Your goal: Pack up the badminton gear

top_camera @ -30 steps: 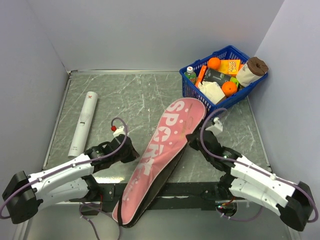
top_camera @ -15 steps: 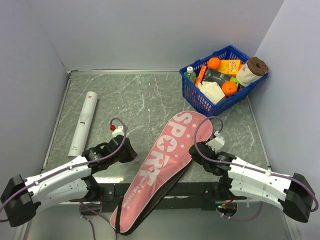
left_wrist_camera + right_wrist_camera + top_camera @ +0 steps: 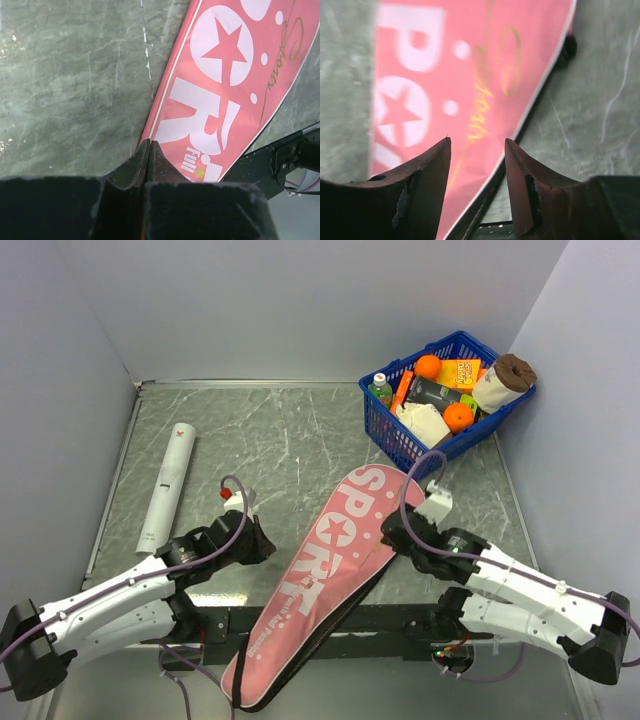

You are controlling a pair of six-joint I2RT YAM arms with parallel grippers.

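The pink bag (image 3: pixel 325 570) lettered "SPORT" lies slantwise on the table, its narrow end hanging past the near edge. My left gripper (image 3: pixel 263 540) is shut with nothing between its jaws, its tips (image 3: pixel 149 143) right at the bag's left edge (image 3: pixel 225 90). My right gripper (image 3: pixel 392 532) hovers over the bag's right edge; its jaws (image 3: pixel 477 140) stand open above the pink cloth (image 3: pixel 470 90), holding nothing. The long white tube (image 3: pixel 167 487) lies at the left of the table. Rackets and shuttlecock are out of view.
A blue basket (image 3: pixel 400 440) of groceries stands at the back right, close to the bag's wide end. Walls close in the table on the left, back and right. The black arm mount (image 3: pixel 400 620) runs along the near edge.
My right gripper has gone from shut to open and shifted slightly. The bag slid toward the near edge and turned a little. The left arm barely moved.
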